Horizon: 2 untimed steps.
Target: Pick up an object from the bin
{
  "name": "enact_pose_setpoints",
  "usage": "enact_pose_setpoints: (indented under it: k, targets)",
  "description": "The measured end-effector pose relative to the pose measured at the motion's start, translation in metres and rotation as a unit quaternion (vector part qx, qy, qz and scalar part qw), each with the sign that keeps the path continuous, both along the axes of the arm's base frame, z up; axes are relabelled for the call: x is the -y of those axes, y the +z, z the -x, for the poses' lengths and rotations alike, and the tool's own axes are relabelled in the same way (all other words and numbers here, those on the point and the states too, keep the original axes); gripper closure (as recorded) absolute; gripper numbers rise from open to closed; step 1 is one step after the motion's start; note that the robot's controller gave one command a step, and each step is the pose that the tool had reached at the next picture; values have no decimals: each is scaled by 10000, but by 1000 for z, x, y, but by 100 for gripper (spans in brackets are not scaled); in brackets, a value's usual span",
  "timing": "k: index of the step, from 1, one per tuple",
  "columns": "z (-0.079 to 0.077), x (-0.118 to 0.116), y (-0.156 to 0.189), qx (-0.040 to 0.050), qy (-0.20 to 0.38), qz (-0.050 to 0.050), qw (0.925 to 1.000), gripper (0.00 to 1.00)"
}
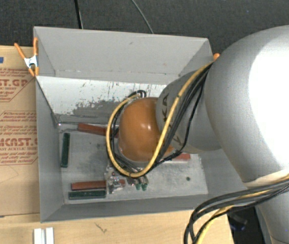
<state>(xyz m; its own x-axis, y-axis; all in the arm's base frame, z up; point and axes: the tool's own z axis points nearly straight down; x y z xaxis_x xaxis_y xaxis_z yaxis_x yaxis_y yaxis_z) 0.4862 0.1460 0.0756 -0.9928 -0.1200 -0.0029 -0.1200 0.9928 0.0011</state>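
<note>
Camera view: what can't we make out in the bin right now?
End effector: mostly under the orange cover and cables; open or shut, and any grasp, unreadable.
Red piece at right: mostly under the arm.
Brown bar at back: right end behind the cables.
Bin: floor beneath the arm hidden.

Beyond the far wall of the grey metal bin [119, 55] lay a dark, finely speckled surface [210, 9]. A thick black cable [76, 11] and a thin pale cable [136, 6] crossed it toward the bin. Pale wooden worktop [134, 227] showed along the bin's near side.
</note>
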Motion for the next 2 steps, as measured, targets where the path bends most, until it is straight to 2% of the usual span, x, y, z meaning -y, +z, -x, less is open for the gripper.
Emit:
enact_pose_setpoints:
  k: [1,2]
  targets:
    - [0,0,0,0,1,-1,10000,100]
    - [-5,-8,140,-6,-113,0,9999,100]
